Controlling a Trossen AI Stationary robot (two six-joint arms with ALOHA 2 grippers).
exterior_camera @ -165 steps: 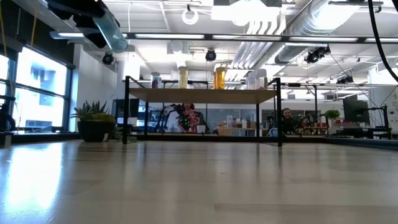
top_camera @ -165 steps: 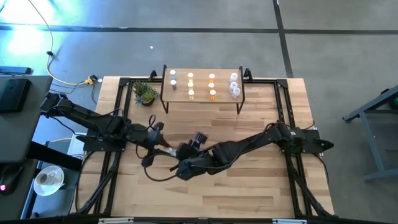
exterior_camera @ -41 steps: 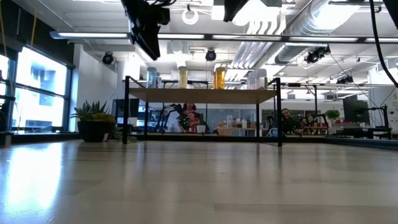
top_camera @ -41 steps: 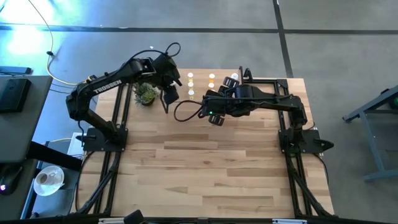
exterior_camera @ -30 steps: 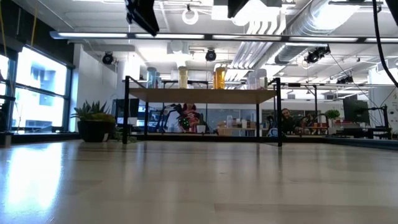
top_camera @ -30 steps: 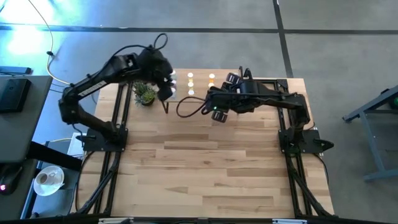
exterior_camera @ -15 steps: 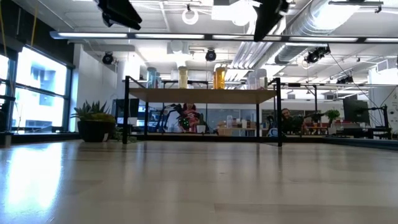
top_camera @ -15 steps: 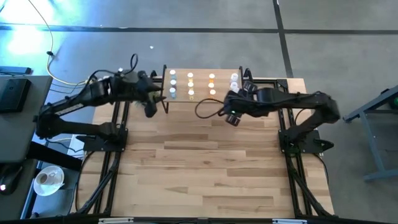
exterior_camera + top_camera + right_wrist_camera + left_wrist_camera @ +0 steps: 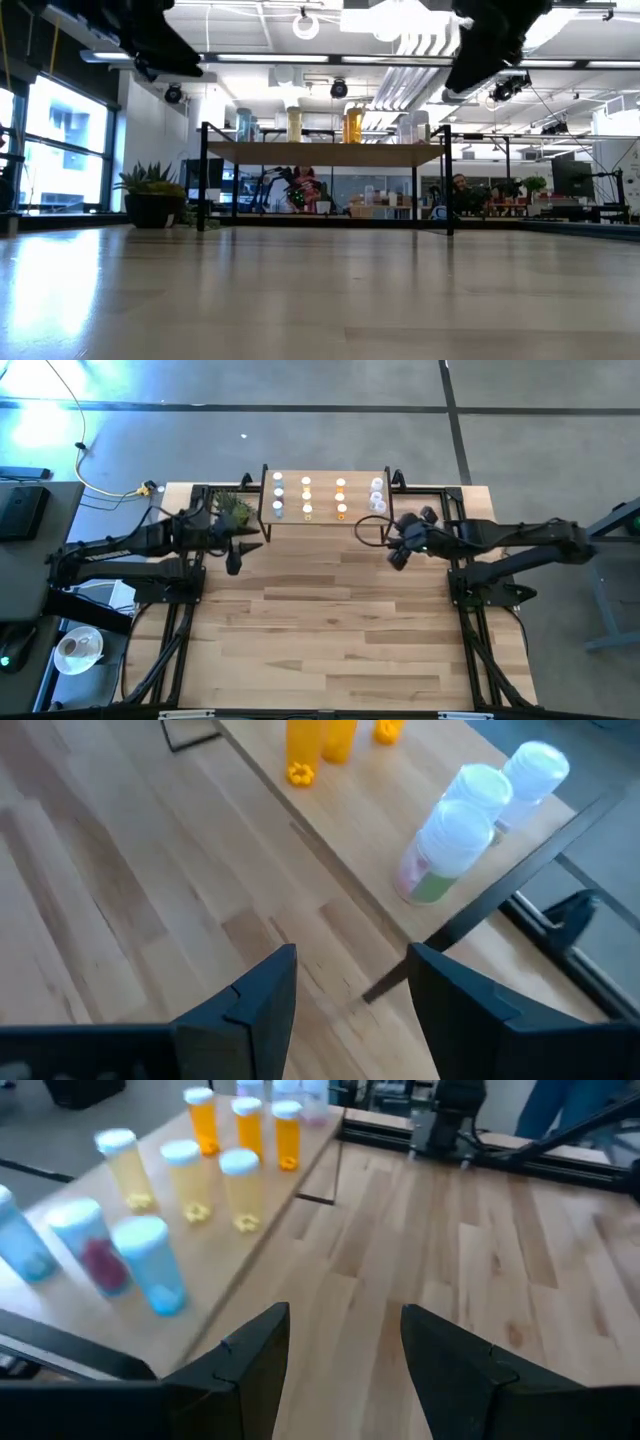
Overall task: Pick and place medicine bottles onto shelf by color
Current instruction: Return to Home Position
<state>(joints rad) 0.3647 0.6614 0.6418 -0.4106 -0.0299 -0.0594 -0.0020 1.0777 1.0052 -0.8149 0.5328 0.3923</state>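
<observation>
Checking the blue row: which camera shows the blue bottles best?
The left wrist view: three blue bottles stand upright, close up, on the shelf. The high view shows only small dots, the low view one from the side, the right wrist view none.

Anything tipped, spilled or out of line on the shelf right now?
Nothing stands out. On the shelf the medicine bottles all stand upright, grouped blue, yellow, orange and clear. The left gripper and right gripper are open, empty and off the shelf.
</observation>
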